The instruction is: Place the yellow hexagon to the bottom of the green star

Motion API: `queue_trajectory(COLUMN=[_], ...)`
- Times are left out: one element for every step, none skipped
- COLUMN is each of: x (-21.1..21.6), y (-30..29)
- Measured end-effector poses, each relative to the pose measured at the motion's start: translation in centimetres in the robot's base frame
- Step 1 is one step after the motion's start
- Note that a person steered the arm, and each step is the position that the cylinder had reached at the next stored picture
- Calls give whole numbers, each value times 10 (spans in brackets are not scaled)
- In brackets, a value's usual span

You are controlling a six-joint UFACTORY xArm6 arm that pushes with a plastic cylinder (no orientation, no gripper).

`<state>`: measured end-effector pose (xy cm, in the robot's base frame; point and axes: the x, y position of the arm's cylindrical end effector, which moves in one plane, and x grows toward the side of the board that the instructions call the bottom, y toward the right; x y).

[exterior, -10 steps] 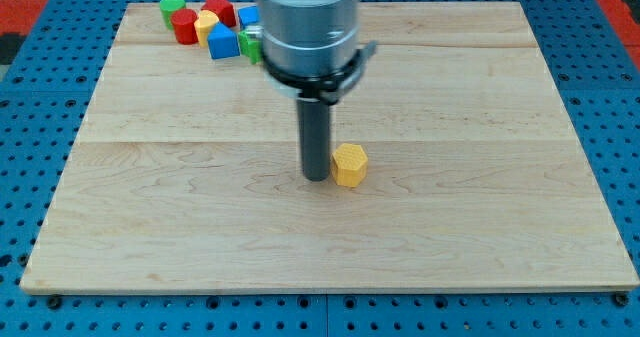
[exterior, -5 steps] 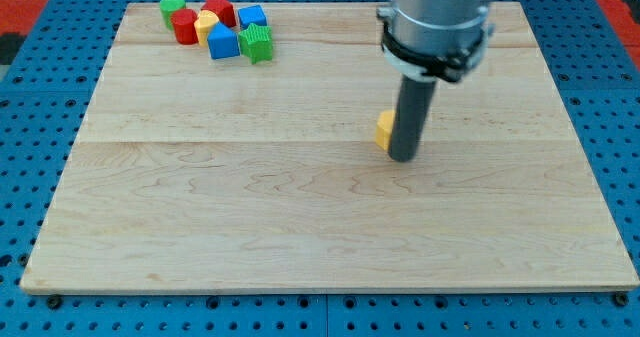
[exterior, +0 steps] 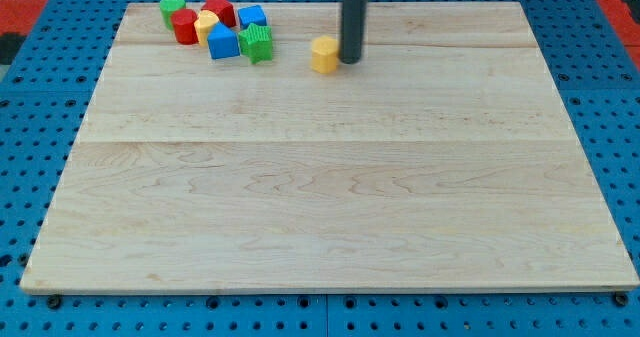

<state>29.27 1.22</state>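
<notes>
My tip point(exterior: 352, 60) carried no gripper and touched the yellow hexagon point(exterior: 324, 53) on its right side; the green star point(exterior: 257, 43) lay to the hexagon's left, near the surface's point(exterior: 320, 217) top.

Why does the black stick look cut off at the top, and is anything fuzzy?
In the camera view, the rod runs out past the view's top edge, so only its lower part shows; my tip sits at the right side of the yellow hexagon. The picture is fairly sharp: the green star and the wooden board show clear edges, with soft, even light and only faint shadows.
</notes>
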Motion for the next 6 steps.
queue_trajectory(x=[-38,-58,-79,-45,-5,-10], y=[-24,-25,-6,-26,-50,-76])
